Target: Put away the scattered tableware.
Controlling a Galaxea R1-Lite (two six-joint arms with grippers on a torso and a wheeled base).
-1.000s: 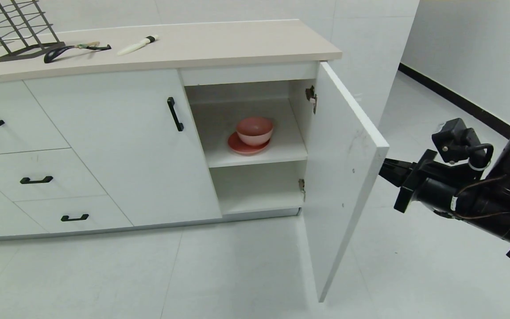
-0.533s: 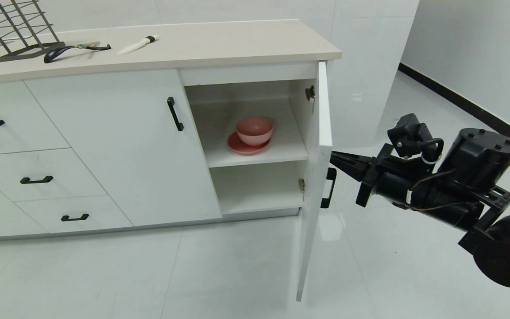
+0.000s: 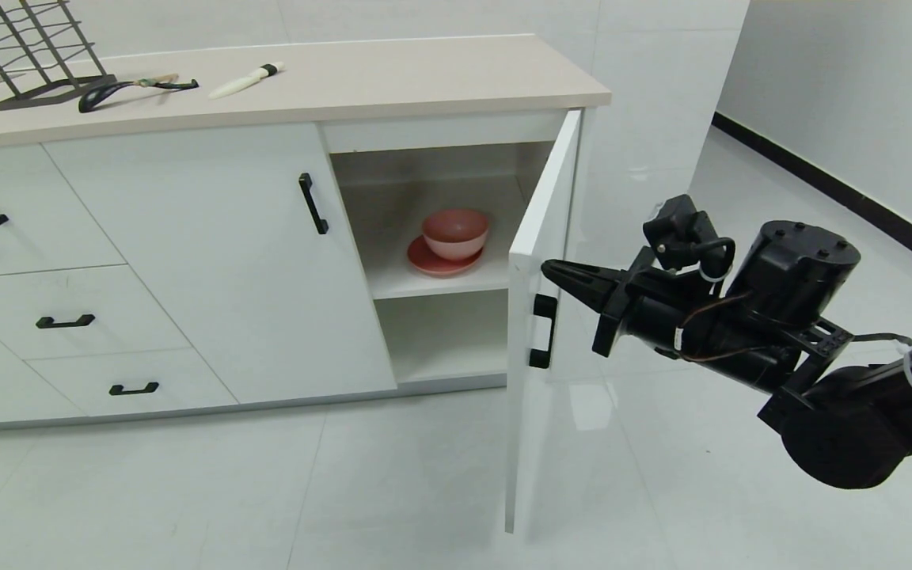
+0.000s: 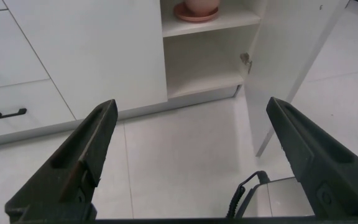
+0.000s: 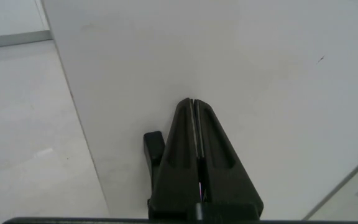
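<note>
Your right gripper (image 3: 555,271) has its two fingers pressed together and holds nothing; its tip lies against the outer face of the white cabinet door (image 3: 547,237), just above the black bar handle (image 3: 543,331). One second ago this door stood wide open and you saw its inner face, with the gripper behind its free edge. Half a second ago the door was seen edge-on. Now it is swung further toward the cabinet and stands about half closed, with its outer face and handle turned to you. The right arm has followed the door toward the cabinet the whole time. It now reaches in from the right, low and almost level, with the wrist pointing at the door. In the right wrist view the shut fingers (image 5: 193,124) meet the white door panel (image 5: 260,62), and a part of the handle (image 5: 154,149) shows just beside them. Your left gripper (image 4: 191,104) is spread wide and grips nothing, and it looks down at the floor before the cabinet. The pink round bowl (image 3: 456,232) rests on the flat pink plate (image 3: 438,261) on the upper shelf inside the cabinet, where both were before. On the beige countertop (image 3: 424,75) lie a black wire rack (image 3: 24,47), a black-handled brush (image 3: 135,85) and a white-handled tool (image 3: 246,79), also unchanged.
</note>
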